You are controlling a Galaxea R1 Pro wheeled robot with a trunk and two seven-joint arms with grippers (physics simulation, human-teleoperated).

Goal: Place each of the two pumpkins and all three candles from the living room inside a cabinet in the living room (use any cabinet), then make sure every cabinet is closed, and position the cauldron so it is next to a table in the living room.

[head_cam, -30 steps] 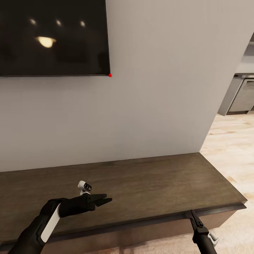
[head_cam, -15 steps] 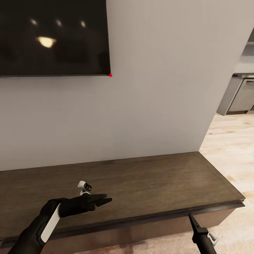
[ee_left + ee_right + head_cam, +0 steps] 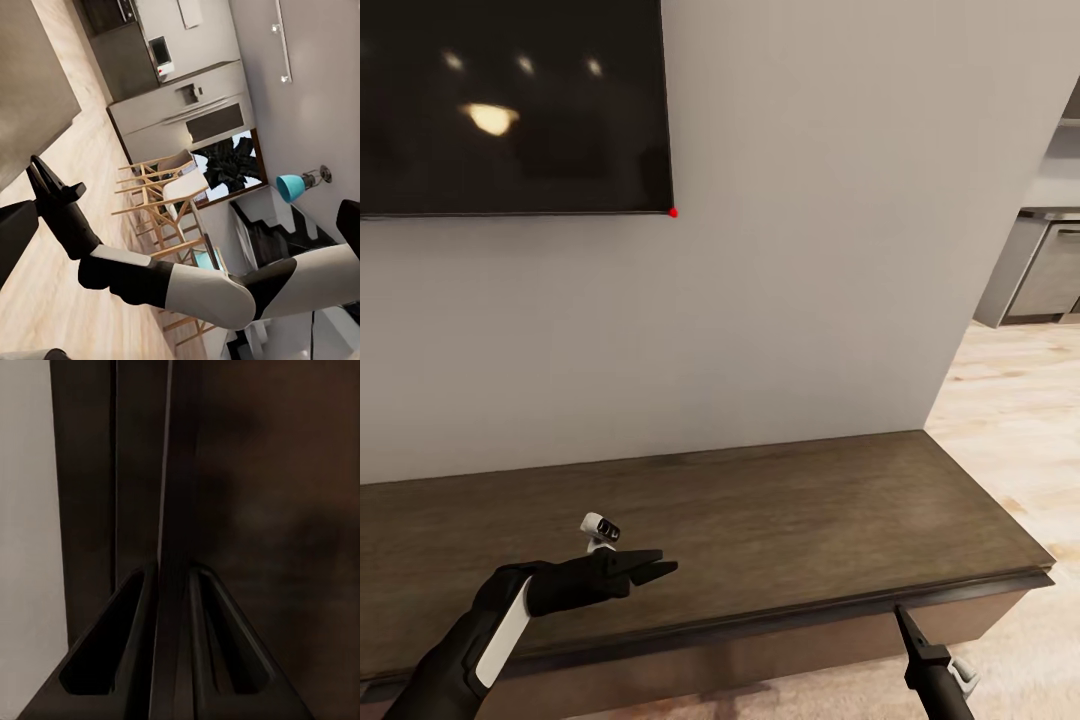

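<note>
Two claws in head view: left claw [image 3: 660, 570], fingers apart, hovering over long low dark-brown wooden cabinet [image 3: 780, 520]; right claw [image 3: 901, 616] at its front edge. Left wrist view: right claw [image 3: 39, 174] beside pale wood floor [image 3: 45, 292]. Right wrist view: right claw [image 3: 174, 585], fingers nearly together, at cabinet front [image 3: 277, 510].

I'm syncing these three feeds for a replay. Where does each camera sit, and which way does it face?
Head view: on the robot's head, facing forward and down at the cabinet, wall and TV; left gripper and right gripper show.
Left wrist view: on the left arm, facing a kitchen with wooden chairs; right gripper crosses it.
Right wrist view: along the shut right gripper against the cabinet front.
All share the right gripper.
</note>
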